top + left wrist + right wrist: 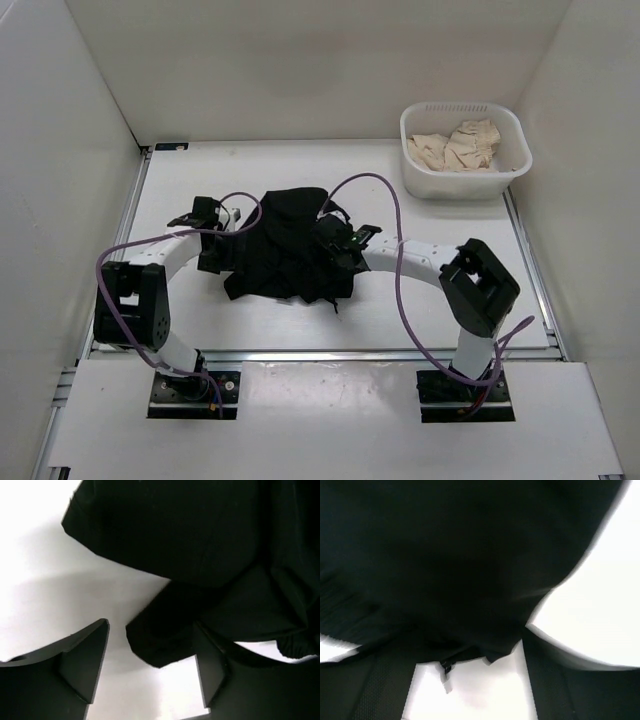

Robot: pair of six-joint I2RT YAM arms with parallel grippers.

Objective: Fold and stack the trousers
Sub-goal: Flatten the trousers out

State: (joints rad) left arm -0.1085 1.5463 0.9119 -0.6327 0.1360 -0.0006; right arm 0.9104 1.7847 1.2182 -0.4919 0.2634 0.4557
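Note:
The black trousers (pixel 285 245) lie crumpled in a heap at the middle of the table. My left gripper (pixel 226 243) is at the heap's left edge. In the left wrist view it (pixel 150 667) is open, with a fold of the trousers (pixel 165 640) reaching in between its fingertips (pixel 87 662) over the white table. My right gripper (pixel 328 245) is at the heap's right side. In the right wrist view it (pixel 470 677) is open, and the trousers (pixel 460 570) fill the view just past its fingers (pixel 547 680). A small zip pull (pixel 445 668) hangs from the fabric's edge.
A white plastic basket (pixel 512 145) with beige cloth (pixel 460 145) in it stands at the back right. White walls close in the table on the left, back and right. Purple cables loop over both arms.

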